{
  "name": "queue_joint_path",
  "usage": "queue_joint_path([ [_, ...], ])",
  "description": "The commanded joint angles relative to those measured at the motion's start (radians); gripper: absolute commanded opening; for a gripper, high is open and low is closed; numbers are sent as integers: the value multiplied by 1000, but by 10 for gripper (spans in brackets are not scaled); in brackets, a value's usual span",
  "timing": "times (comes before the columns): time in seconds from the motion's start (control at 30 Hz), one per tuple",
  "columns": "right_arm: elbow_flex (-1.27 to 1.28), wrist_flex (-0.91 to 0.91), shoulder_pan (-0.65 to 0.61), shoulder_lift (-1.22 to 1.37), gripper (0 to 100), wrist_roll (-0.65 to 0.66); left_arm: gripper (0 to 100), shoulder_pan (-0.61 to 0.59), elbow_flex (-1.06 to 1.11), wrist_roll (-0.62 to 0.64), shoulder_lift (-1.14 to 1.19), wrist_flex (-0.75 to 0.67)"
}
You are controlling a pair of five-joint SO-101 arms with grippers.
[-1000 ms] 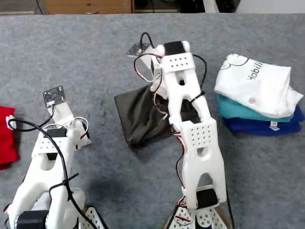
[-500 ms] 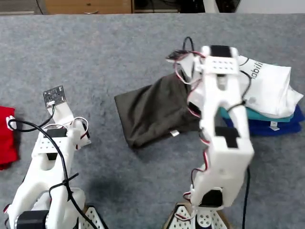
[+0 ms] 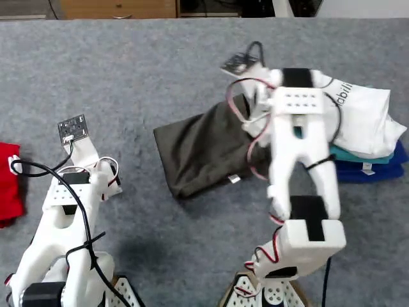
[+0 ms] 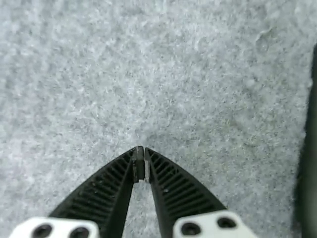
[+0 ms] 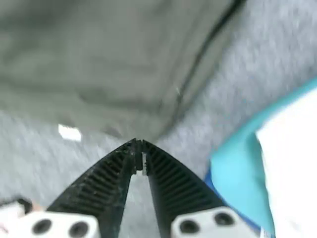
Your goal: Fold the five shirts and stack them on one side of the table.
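A dark olive shirt [image 3: 198, 150] lies loosely folded at the table's middle, with a small white tag [image 3: 234, 180] at its near edge. My right arm [image 3: 297, 128] stands over the shirt's right end, beside the stack. The right gripper [image 5: 139, 161] is shut just above the edge of the dark shirt [image 5: 99, 64], and I see no cloth between its tips. The stack at the right has a white shirt [image 3: 354, 115] on a teal one [image 3: 313, 150] on a blue one [image 3: 370, 167]. A red shirt [image 3: 7, 182] lies at the left edge. The left gripper [image 4: 139, 166] is shut over bare carpet.
Grey carpet [image 3: 128, 70] covers the table. The left arm [image 3: 70, 204] stands at the near left, between the red shirt and the dark one. A dark strip [image 4: 309, 148] runs along one edge of the left wrist view. Wooden furniture [image 3: 118, 7] lines the far edge.
The right arm has swung right, from over the dark shirt's middle to beside the stack. The shirt lies about as before. The left arm has not moved.
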Motion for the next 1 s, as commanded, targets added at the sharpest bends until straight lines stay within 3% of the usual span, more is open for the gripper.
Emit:
queue_joint_path([
  [0.0, 4, -60, -74, -33, 2, -57, 20, -2, -3, -5, -21, -5],
  [0.3, 97, -14, 25, 194, 2, -51, 20, -9, -3, -5, -21, -3],
  [0.67, 179, -17, 107, 194, 2, -11, 20, 3, -18, -5, -21, 2],
  [0.87, -5, 130, 102, 4, 2, -14, 20, 103, -371, 9, -19, 267],
  [0.97, -137, 75, 99, -53, 2, -15, 20, 196, -535, 77, 18, 276],
])
